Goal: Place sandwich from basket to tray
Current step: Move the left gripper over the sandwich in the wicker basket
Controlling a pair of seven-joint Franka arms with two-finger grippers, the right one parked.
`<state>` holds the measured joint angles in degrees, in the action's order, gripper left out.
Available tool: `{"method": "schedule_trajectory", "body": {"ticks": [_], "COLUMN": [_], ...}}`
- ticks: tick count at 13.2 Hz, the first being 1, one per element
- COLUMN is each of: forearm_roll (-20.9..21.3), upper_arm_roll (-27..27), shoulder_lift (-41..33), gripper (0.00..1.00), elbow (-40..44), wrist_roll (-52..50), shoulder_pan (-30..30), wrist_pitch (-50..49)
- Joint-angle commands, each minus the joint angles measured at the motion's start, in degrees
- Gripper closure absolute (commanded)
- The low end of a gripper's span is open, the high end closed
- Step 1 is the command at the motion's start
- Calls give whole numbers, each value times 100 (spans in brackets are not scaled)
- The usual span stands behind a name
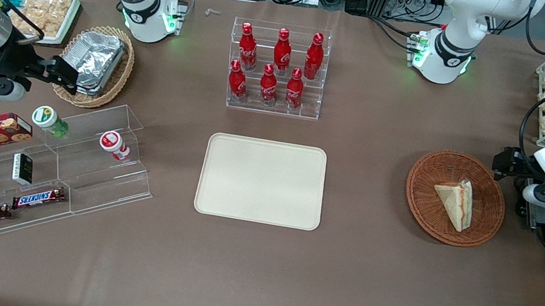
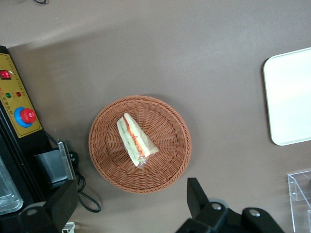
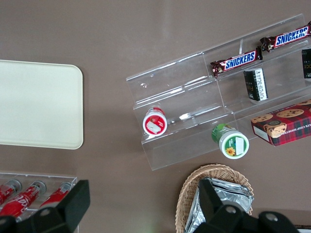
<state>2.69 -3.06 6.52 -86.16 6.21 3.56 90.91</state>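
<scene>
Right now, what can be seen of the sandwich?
The sandwich is a triangular wedge of pale bread with red and green filling along its cut edge, in clear wrap. It lies flat inside the round reddish-brown wicker basket, resting on the woven bottom, with nothing else in the basket. The gripper hangs open above the table beside the basket, toward the working arm's end, not touching the sandwich. The cream tray lies apart and holds nothing.

Only readable stuff: "SNICKERS" on both bars (image 3: 236, 61) (image 3: 286, 37) in the clear rack (image 3: 189, 97), Coca-Cola script on the red bottles (image 1: 272, 66).
</scene>
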Motion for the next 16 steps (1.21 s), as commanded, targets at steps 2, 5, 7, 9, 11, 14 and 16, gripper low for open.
{"method": "schedule_trajectory", "body": {"ticks": [2,5,7,9,11,14,16], "forearm_roll": [-120,-49,-110,-120,-32,-32,-23], "upper_arm_roll": [25,43,87,87,104,236,262], "shoulder_lift": [95,200,156,139,-36,-764,-1082], "gripper": [0,0,0,0,0,0,0], "elbow": [195,39,-217,-383,-864,-2453,-3395], "wrist_roll": [-14,-101,-828,-1811,-2429,-2756,-3158], "shoulder_pan": [-22,-83,-162,-162,-162,-171,-188], "wrist_pitch": [-179,-249,-311,-258,82,1460,2348]}}
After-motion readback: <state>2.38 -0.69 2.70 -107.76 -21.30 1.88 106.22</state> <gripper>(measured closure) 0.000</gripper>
